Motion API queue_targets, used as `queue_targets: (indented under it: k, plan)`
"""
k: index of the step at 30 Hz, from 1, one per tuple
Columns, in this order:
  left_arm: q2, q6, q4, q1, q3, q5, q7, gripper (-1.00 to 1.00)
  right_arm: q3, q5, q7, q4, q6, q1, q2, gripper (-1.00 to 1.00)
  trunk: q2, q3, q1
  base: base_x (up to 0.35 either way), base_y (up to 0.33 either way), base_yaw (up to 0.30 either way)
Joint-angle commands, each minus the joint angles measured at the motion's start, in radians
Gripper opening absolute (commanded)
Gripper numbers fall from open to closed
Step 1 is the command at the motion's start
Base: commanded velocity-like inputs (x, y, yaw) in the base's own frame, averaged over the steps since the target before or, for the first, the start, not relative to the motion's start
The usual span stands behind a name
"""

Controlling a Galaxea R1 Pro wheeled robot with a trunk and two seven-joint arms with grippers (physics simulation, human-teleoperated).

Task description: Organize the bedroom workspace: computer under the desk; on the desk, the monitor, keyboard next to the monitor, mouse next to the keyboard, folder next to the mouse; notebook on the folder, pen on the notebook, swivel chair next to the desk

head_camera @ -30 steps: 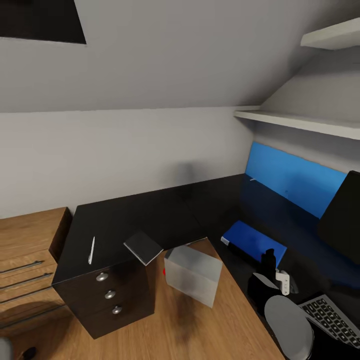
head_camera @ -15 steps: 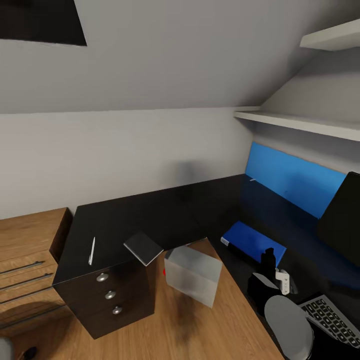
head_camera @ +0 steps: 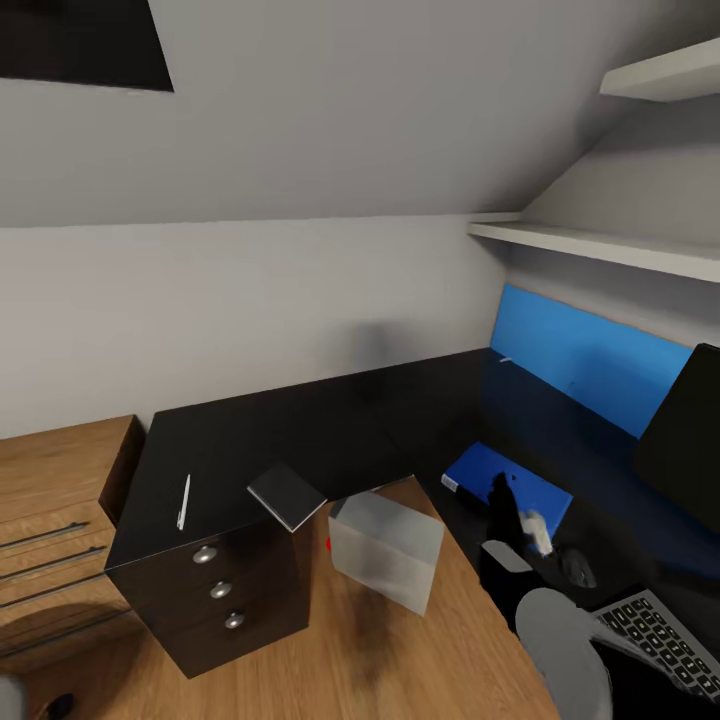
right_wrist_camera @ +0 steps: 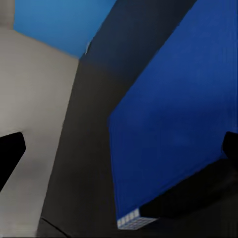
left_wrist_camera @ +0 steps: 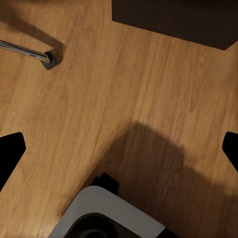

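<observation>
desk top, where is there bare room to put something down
The black desk top is bare between the thin silvery pen and the flat blue folder. It is crowded by the small dark mouse and grey-framed keyboard.

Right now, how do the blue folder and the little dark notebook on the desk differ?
The folder is bright blue; the notebook is dark grey-black. The folder is larger. The notebook juts over the desk edge above the drawers; the folder lies fully on top. Both are flat rectangles with a pale edge.
</observation>
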Motion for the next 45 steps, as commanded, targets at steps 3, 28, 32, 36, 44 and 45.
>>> queue_targets:
  k: [3, 28, 32, 36, 44, 45]
  plan:
    - [0.0, -0.003, 0.0, 0.0, -0.001, 0.009, 0.001, 1.0, 0.061, -0.01, -0.012, -0.001, 0.026, -0.001, 0.01, 1.0, -0.001, -0.001, 0.0, 0.0, 0.0, 0.0]
    - [0.0, -0.003, 0.001, 0.0, -0.001, 0.007, 0.001, 1.0, 0.459, -0.009, -0.193, -0.073, 0.499, -0.004, 0.037, 1.0, -0.001, -0.001, 0.0, 0.0, 0.0, 0.0]
    - [0.0, -0.003, 0.001, 0.0, -0.001, 0.007, 0.001, 1.0, 0.461, -0.009, -0.193, -0.075, 0.536, -0.004, 0.011, 1.0, -0.001, -0.001, 0.0, 0.0, 0.0, 0.0]
    - [0.0, -0.003, 0.001, 0.0, -0.001, 0.007, 0.001, 1.0, 0.466, -0.006, -0.19, -0.079, 0.631, -0.004, -0.001, 1.0, -0.001, -0.001, 0.0, 0.0, 0.0, 0.0]
    - [0.0, -0.003, 0.001, 0.0, -0.001, 0.007, 0.001, 1.0, 0.471, -0.005, -0.19, -0.076, 0.685, -0.004, -0.005, 1.0, -0.001, -0.001, 0.0, 0.0, 0.0, 0.0]
    - [0.0, -0.003, 0.001, 0.0, -0.001, 0.007, 0.001, 1.0, 0.471, -0.005, -0.19, -0.075, 0.688, -0.004, -0.004, 1.0, -0.001, -0.001, 0.0, 0.0, 0.0, 0.0]
